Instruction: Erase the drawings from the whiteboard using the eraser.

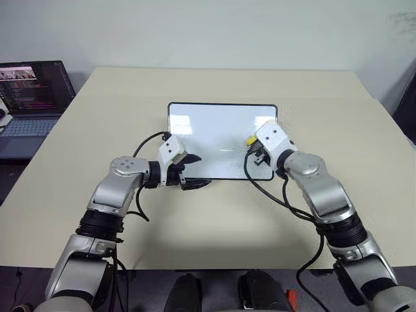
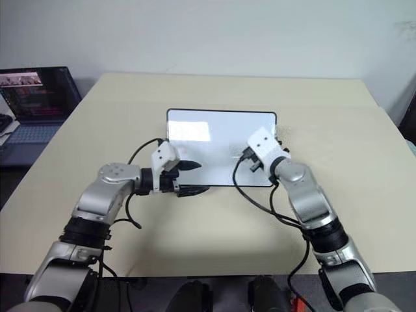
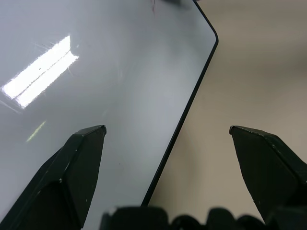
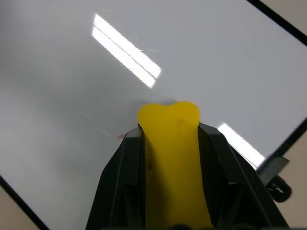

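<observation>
Left end effector (image 1: 192,171): fingers apart, empty, straddling whiteboard's (image 1: 221,123) near edge at 7 o'clock. Right end effector (image 4: 169,143): clamped on eraser (image 4: 171,158), over board at 4 o'clock. Eraser likely light, slightly yielding; grip its long sides. Board glossy, mid-surface (image 1: 97,214).

Even, bright overhead light fills the scene, and the glossy whiteboard (image 1: 221,140) mirrors it as white strip-shaped glare patches. Soft, faint shadows lie on the counter (image 1: 214,214) beneath the arms. In the wrist views the near black fingers (image 3: 72,172) look dark and slightly soft.
</observation>
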